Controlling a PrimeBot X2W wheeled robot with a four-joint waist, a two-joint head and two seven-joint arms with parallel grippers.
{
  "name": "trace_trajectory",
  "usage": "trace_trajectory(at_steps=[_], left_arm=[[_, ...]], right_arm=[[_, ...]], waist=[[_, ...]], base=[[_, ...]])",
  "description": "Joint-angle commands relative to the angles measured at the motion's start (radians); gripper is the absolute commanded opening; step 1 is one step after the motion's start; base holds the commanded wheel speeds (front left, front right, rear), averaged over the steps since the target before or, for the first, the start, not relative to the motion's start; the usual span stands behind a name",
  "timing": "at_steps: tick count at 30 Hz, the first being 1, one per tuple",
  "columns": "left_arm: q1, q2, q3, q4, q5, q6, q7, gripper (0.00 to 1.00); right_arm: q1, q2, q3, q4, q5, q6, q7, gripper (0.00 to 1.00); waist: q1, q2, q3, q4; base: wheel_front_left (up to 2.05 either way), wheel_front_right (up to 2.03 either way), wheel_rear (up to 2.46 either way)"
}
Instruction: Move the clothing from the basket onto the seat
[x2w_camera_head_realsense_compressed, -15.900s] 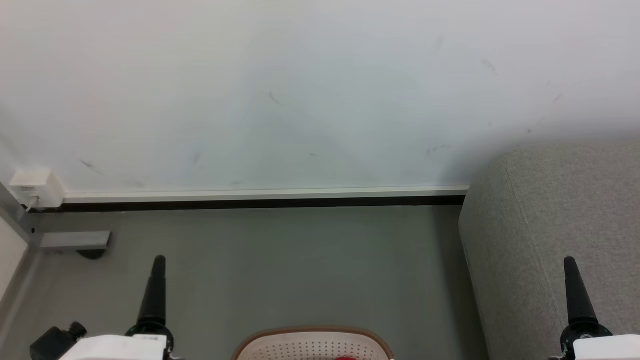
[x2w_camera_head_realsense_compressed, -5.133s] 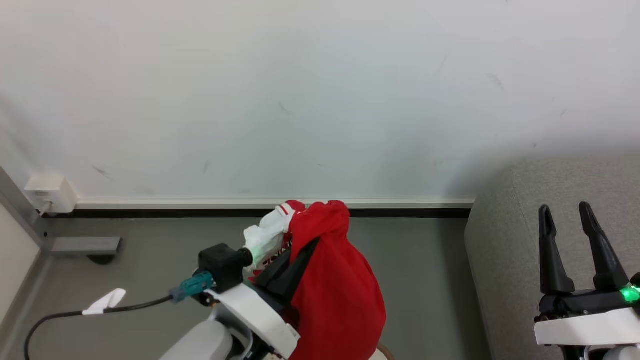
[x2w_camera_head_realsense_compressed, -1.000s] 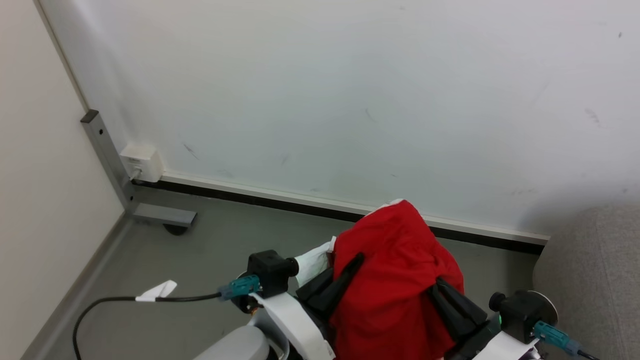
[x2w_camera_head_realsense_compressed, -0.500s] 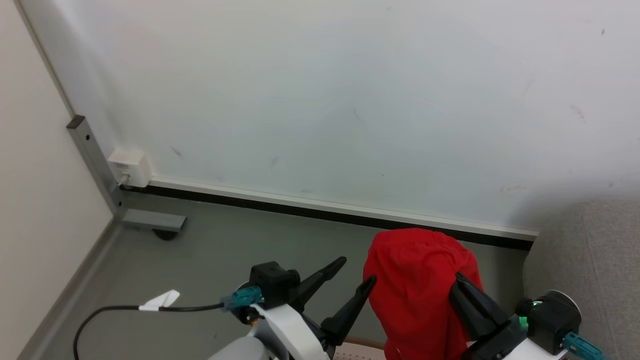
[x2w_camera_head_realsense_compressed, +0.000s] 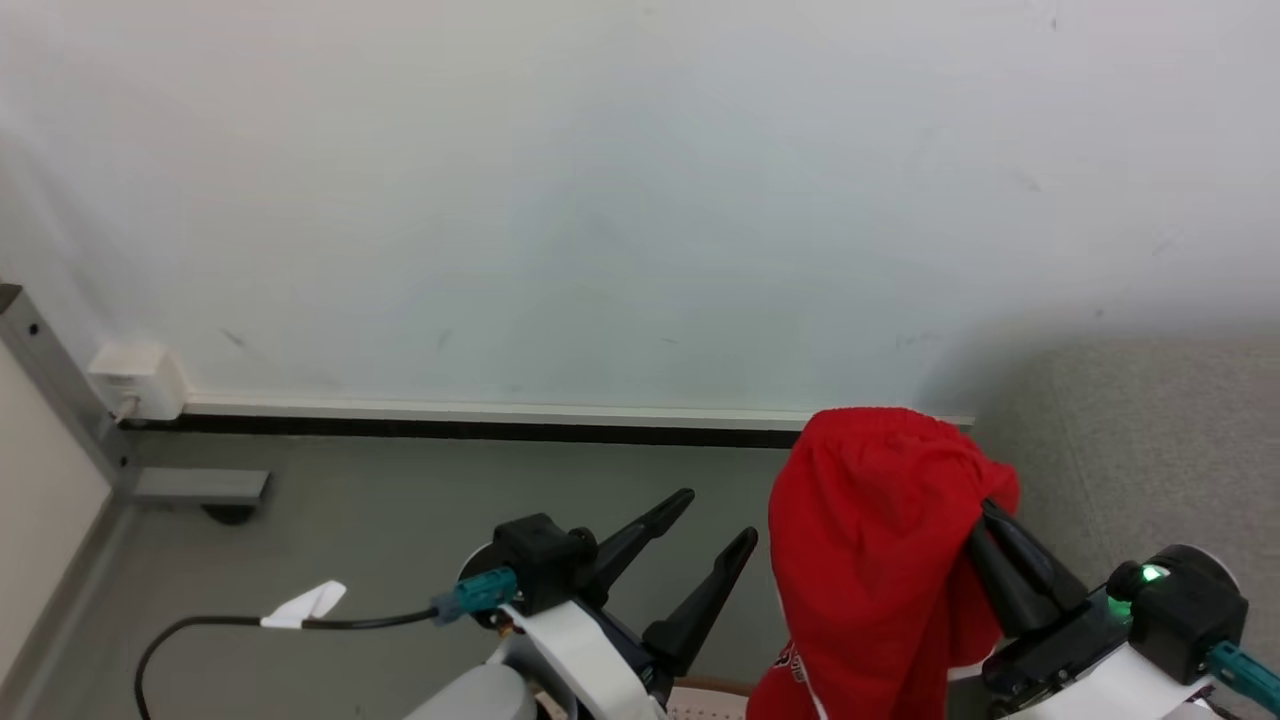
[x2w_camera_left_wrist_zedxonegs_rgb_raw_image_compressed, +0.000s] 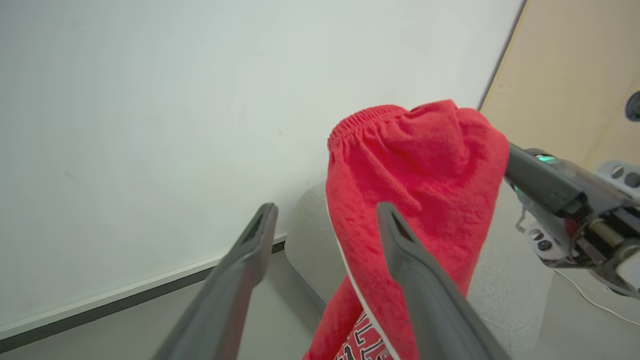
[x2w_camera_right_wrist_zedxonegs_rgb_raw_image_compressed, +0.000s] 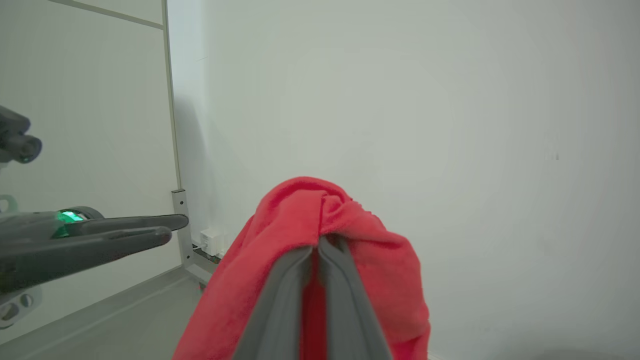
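The red clothing (x2w_camera_head_realsense_compressed: 870, 540) hangs bunched in the air, and my right gripper (x2w_camera_head_realsense_compressed: 990, 515) is shut on its upper fold, fingertips buried in the fabric. The right wrist view shows that gripper (x2w_camera_right_wrist_zedxonegs_rgb_raw_image_compressed: 320, 242) pinching the clothing (x2w_camera_right_wrist_zedxonegs_rgb_raw_image_compressed: 295, 215). My left gripper (x2w_camera_head_realsense_compressed: 716, 517) stands open just left of the garment, apart from it and holding nothing. In the left wrist view its fingers (x2w_camera_left_wrist_zedxonegs_rgb_raw_image_compressed: 326, 207) frame the clothing (x2w_camera_left_wrist_zedxonegs_rgb_raw_image_compressed: 425, 190), which shows white trim and lettering below. A sliver of the basket (x2w_camera_head_realsense_compressed: 712, 688) peeks out at the bottom edge. The grey seat (x2w_camera_head_realsense_compressed: 1150, 450) lies right of the garment.
A pale wall with a dark baseboard runs across the back. A white socket box (x2w_camera_head_realsense_compressed: 135, 380) and a grey metal foot (x2w_camera_head_realsense_compressed: 195, 487) sit at the far left. A black cable with a white tag (x2w_camera_head_realsense_compressed: 300, 605) trails over the grey floor.
My left gripper let go of the garment and opened. The right gripper alone now carries it, nearer the seat. The camera has turned, shifting the whole picture.
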Motion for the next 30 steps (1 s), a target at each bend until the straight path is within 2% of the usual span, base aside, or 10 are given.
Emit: trace_trajectory(at_steps=[1,10,17,30], left_arm=[[0.016,0.0,0.01,-0.009,0.023,-0.003,-0.001,1.0],[0.019,-0.01,0.045,-0.024,0.088,-0.01,-0.001,1.0],[0.02,-0.019,0.066,-0.027,0.121,-0.017,-0.001,1.0],[0.015,-0.024,0.084,-0.013,0.168,-0.02,-0.001,1.0]], right_arm=[[-0.015,-0.015,-0.018,-0.009,-0.004,-0.002,0.001,0.0],[-0.025,-0.026,-0.103,-0.035,-0.026,-0.002,0.001,0.0],[-0.006,-0.012,-0.146,-0.053,-0.045,-0.002,0.001,0.0],[0.005,0.001,-0.177,-0.076,-0.057,-0.002,0.001,0.0]], waist=[[0.0,-0.0001,0.009,-0.046],[0.0,-0.0001,0.037,-0.177],[0.0,-0.0001,0.059,-0.273],[0.0,-0.0001,0.094,-0.417]], base=[[0.0,0.0,0.0],[0.0,0.0,0.0],[0.0,0.0,0.0],[0.0,0.0,0.0]])
